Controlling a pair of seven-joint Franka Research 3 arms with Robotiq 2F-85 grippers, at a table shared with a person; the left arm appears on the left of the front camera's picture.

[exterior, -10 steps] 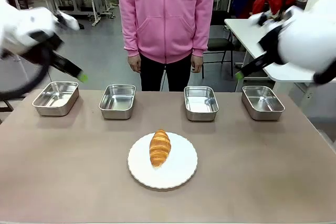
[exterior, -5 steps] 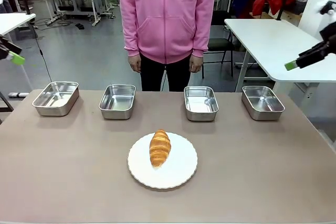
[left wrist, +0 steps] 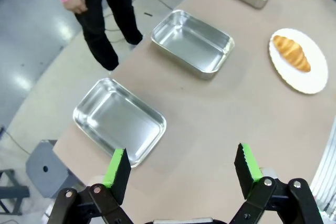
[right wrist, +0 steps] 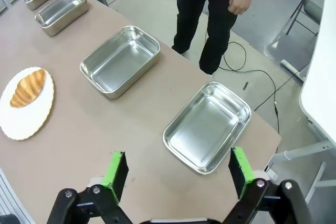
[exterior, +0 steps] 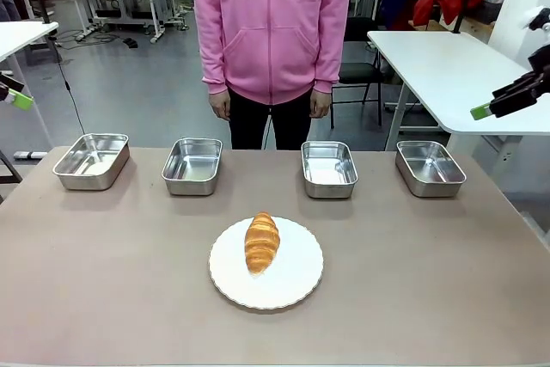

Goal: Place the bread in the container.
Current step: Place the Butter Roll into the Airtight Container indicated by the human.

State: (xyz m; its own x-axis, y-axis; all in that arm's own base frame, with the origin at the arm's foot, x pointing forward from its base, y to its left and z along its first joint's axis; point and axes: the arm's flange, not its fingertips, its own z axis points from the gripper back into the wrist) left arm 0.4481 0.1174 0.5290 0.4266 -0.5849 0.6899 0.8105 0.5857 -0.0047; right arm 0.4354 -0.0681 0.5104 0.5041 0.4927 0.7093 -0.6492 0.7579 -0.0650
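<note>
Front view: nothing done yet. Bread (exterior: pixel 262 242) on the white plate (exterior: pixel 296 285) at the middle of the desk (exterior: pixel 103 281), well apart from the row of four empty containers, the nearest container (exterior: pixel 329 168) included. All left to do: grasping, lifting, setting in. Left gripper (exterior: pixel 23 99) and right gripper (exterior: pixel 481 110) high at the sides, off the desk.

Left wrist view: left gripper (left wrist: pixel 182 161) spread wide, empty, above the desk corner beside an end container (left wrist: pixel 118 119); bread (left wrist: pixel 292 52) far off on the plate (left wrist: pixel 310 80).

Right wrist view: right gripper (right wrist: pixel 176 163) likewise released, holding nothing, beside the other end container (right wrist: pixel 207 127).

Golden-brown ridged bread (exterior: pixel 262 242) lies lengthwise on the near centre white plate (exterior: pixel 296 285); four alike steel containers (exterior: pixel 191 185) line the far side, open and upright.
</note>
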